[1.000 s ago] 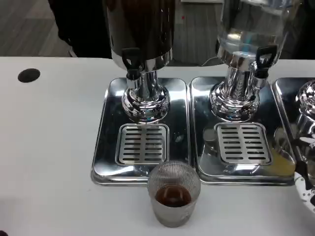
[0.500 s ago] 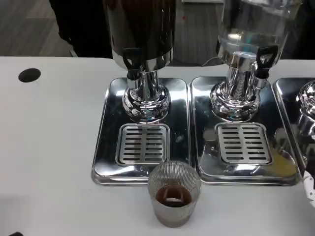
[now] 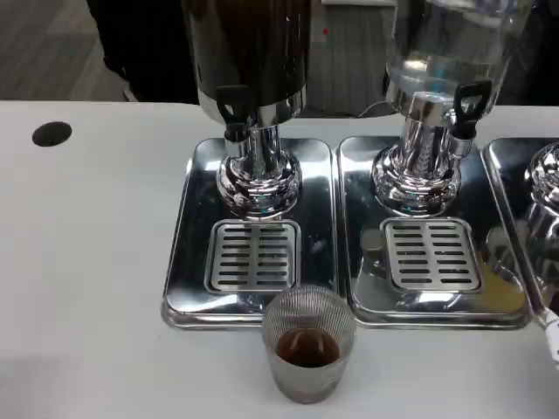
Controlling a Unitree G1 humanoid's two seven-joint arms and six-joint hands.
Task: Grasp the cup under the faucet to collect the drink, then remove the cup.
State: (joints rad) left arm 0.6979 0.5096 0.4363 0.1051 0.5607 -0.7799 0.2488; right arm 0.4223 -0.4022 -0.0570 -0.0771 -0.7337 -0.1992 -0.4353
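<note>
A ribbed clear cup (image 3: 308,345) holding a little dark drink stands on the white table, just in front of the left drip tray (image 3: 179,279). It is forward and right of the black faucet (image 3: 232,109) of the dark drink dispenser (image 3: 249,52). Nothing touches the cup. Only a white sliver of my right hand (image 3: 552,336) shows at the right edge, well apart from the cup; how its fingers lie is hidden.
A second dispenser with clear liquid (image 3: 445,52) stands on its own steel tray (image 3: 367,288) to the right. A third chrome base (image 3: 546,188) sits at the far right. A black round hole (image 3: 51,133) marks the table at the far left.
My right hand has drawn back to the right until just a sliver is left at the edge. The cup has not moved.
</note>
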